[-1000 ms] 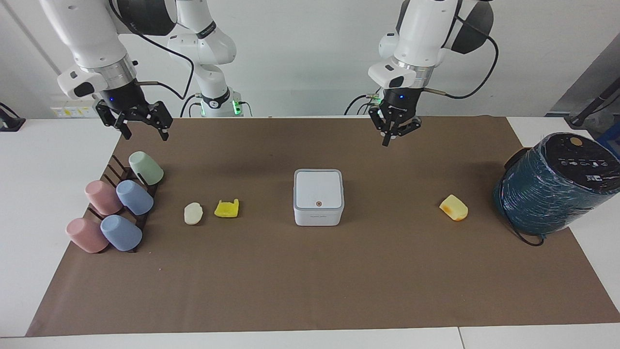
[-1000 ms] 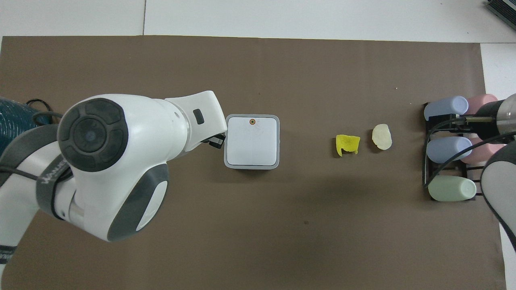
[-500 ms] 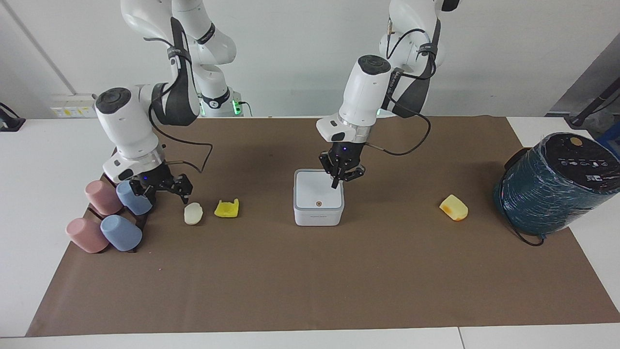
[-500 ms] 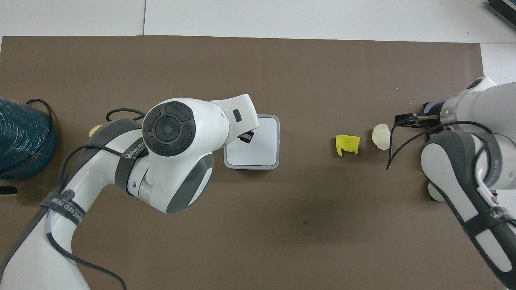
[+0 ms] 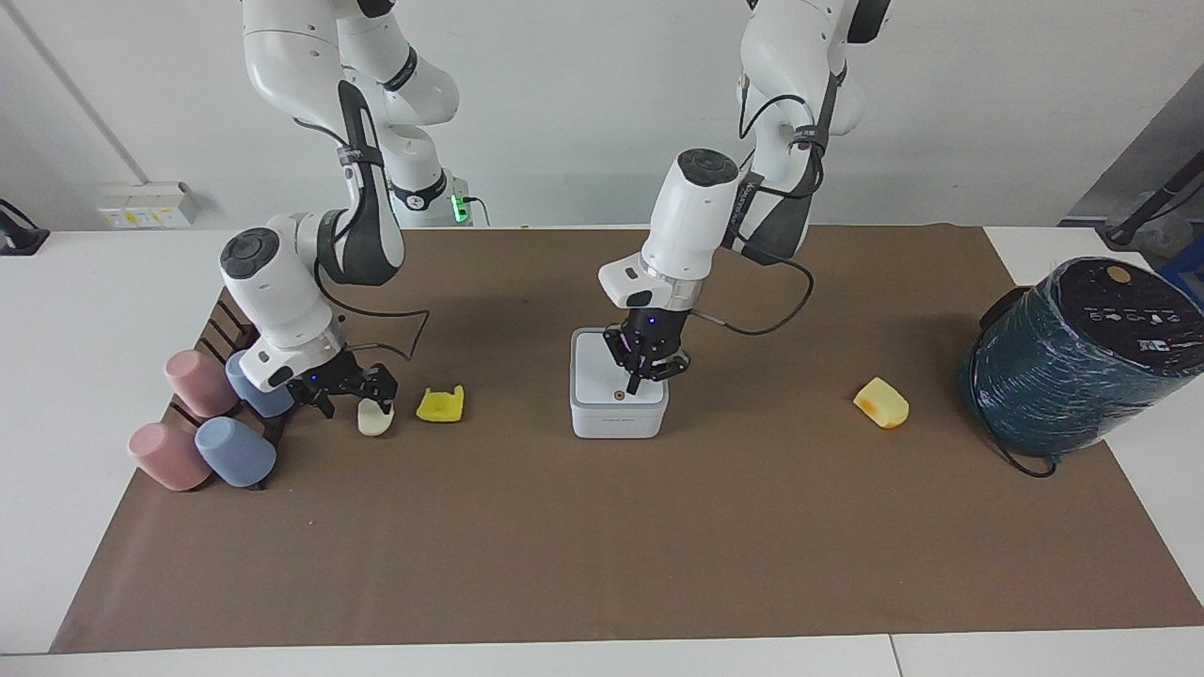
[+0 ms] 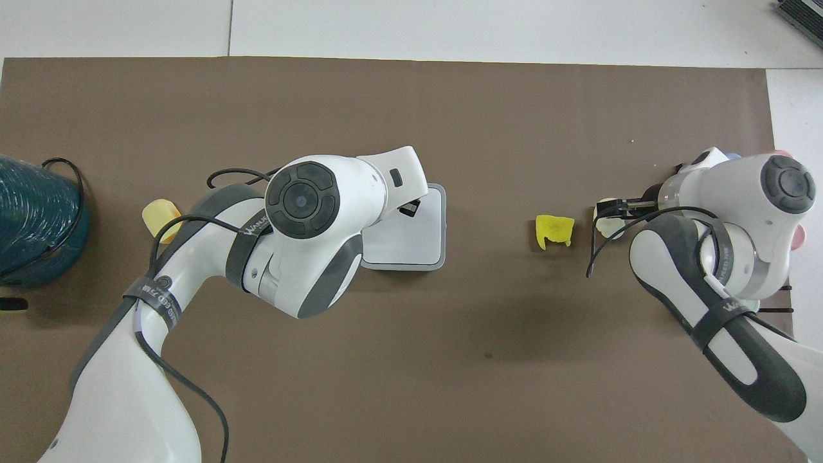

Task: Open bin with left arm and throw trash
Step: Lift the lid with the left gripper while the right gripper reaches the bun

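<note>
The white bin (image 5: 618, 418) stands mid-table with its lid down; in the overhead view (image 6: 418, 247) my left arm covers much of it. My left gripper (image 5: 641, 376) is shut, its tips down on the lid beside the orange button (image 5: 619, 396). My right gripper (image 5: 356, 402) is open and low at the cream-white lump (image 5: 373, 421), one finger over it; I cannot tell if it touches. From above, that gripper (image 6: 609, 209) hides only part of the lump (image 6: 606, 228). The bright yellow piece (image 5: 441, 404) lies beside the lump, toward the bin. The pale yellow wedge (image 5: 881, 402) lies toward the left arm's end.
A big dark teal wrapped cylinder (image 5: 1082, 357) stands at the left arm's end of the table, its cable on the mat. Several pastel cups (image 5: 202, 414) lie on a dark rack at the right arm's end, close to my right gripper. A brown mat (image 5: 602, 545) covers the table.
Both arms came down from high near their bases. The left gripper moved over the bin and lowered to the lid near the button. The right gripper dropped past the cups to the cream lump.
</note>
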Controlling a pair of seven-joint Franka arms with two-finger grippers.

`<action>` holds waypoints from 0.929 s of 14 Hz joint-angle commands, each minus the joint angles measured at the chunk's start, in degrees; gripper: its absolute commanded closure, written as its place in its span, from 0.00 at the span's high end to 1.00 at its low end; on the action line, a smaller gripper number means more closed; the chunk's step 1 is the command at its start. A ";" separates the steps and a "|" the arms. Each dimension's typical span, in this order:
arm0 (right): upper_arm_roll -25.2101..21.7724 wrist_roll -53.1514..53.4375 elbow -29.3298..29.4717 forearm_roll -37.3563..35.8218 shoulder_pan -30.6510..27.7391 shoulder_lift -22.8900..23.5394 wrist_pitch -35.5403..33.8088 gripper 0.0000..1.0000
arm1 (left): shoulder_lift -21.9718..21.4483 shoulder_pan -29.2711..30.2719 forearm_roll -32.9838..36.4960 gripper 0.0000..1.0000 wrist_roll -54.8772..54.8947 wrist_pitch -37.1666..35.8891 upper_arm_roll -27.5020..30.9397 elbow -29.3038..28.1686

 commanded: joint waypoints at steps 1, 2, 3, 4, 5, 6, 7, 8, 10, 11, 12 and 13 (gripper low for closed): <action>0.19 -2.03 -2.61 1.42 -0.04 -0.50 1.66 0.93 | 3.08 -1.82 -0.66 0.00 -0.61 2.47 0.81 2.56; 0.19 -1.95 -2.62 1.42 -0.04 -0.23 1.92 0.82 | 3.17 -2.17 -0.75 0.00 -0.69 2.65 0.81 2.13; 0.19 -1.95 -2.62 1.42 -0.04 0.12 2.71 0.75 | 3.08 -3.22 -0.93 0.00 -1.48 2.57 0.81 1.86; 0.19 -1.95 -2.62 1.42 -0.04 0.73 3.41 0.63 | 3.08 -3.31 -0.93 0.00 -2.96 1.96 0.81 1.95; 0.19 -1.95 -2.53 1.42 -0.04 1.34 3.94 0.42 | 3.08 -3.23 -0.93 0.00 -3.24 1.78 0.81 2.12; 0.27 -1.69 -2.44 1.51 -0.04 1.70 4.47 0.11 | 3.08 -3.05 -0.93 0.00 -3.24 1.78 0.73 2.21; 0.27 -1.16 -2.09 2.64 -0.04 1.79 4.39 0.00 | 3.00 -3.23 -1.01 0.00 -3.33 1.60 0.81 1.95; 0.62 -1.16 -1.74 3.78 -0.04 1.79 3.78 0.00 | 2.82 -3.40 -1.01 0.00 -3.42 0.73 0.81 1.86; 0.71 -0.89 0.71 3.97 -0.04 1.09 -0.07 0.00 | 2.47 -3.49 -1.01 0.00 -3.42 -0.95 0.81 1.95; 1.06 -0.37 3.16 4.05 -0.04 0.56 -4.18 0.00 | 2.29 -3.40 -1.01 0.00 -3.42 -1.38 0.81 1.86; 1.07 0.68 5.88 4.06 -0.12 -0.40 -8.66 0.00 | 2.03 -3.32 -1.01 0.00 -3.42 -2.26 0.81 1.95; 1.07 1.65 8.78 4.06 -0.12 -1.36 -13.58 0.00 | 0.72 -3.14 -1.01 0.00 -3.33 -4.01 0.81 2.12</action>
